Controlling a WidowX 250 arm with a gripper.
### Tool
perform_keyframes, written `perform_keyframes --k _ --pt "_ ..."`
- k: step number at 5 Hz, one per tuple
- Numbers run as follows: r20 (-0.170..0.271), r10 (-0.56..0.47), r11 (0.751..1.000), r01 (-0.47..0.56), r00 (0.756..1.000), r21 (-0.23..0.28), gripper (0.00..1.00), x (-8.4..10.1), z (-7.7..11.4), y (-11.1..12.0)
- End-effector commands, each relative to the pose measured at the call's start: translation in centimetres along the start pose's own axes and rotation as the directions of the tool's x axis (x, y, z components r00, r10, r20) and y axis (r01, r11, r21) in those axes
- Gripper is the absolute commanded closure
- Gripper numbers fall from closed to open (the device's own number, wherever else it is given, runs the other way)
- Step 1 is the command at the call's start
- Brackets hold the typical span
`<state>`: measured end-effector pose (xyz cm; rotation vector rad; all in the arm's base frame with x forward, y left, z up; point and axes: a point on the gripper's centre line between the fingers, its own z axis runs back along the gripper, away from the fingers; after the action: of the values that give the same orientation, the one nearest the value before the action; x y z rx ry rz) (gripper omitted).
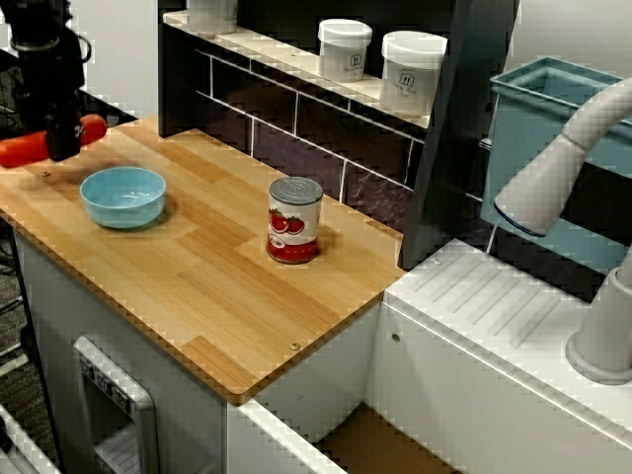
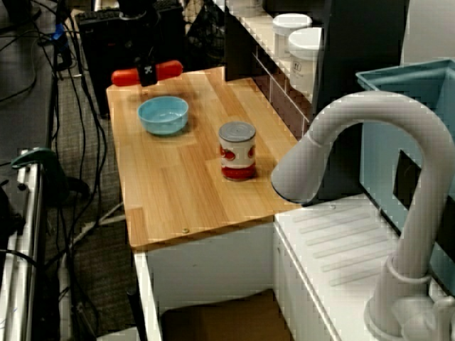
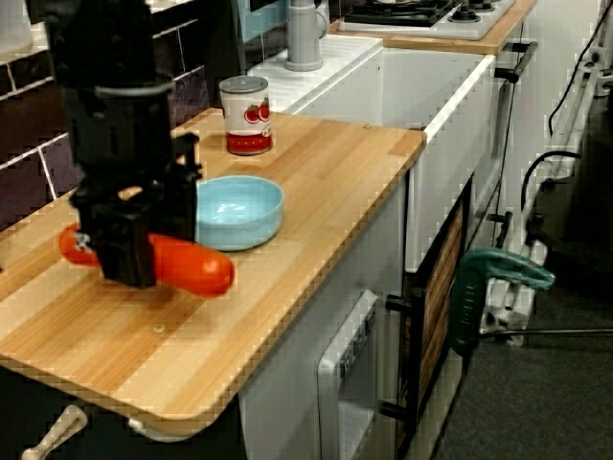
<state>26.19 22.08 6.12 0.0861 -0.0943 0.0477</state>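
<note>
Gripping carrot [image 3: 192, 270] level (crosswise in hand [image 3: 129, 257])

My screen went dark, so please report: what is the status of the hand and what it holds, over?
Hand shut on long orange-red carrot-like piece, held crosswise. Light blue round bowl close beside it, apart. Red-labelled metal tomato tin farther along the counter.

**No Wording Could Be Read**

The tin can [image 1: 294, 220] carried a label picturing red tomatoes, but its lettering was too small to read. The smaller white jar [image 1: 345, 49] and the larger white jar [image 1: 412, 74] each bore a small dark logo above illegible print.
</note>
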Motion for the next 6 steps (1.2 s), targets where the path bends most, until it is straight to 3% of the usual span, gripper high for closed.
perform_keyframes --k 1,2,3,5,6 --pt "0.087 -0.024 1.0 0.023 0.996 0.013 1.0 1.8 5.8 -0.8" --pt "0.098 -0.048 0.999 0.049 0.994 -0.003 1.0 2.4 6.7 -3.1" --pt "0.102 -0.093 0.996 0.092 0.99 0.013 1.0 2.6 6.2 -6.2" --pt "0.082 -0.144 0.989 0.141 0.986 0.043 1.0 0.9 4.3 -10.3" --pt "0.068 -0.156 0.987 0.153 0.985 0.045 1.0 0.3 3.7 -10.9"
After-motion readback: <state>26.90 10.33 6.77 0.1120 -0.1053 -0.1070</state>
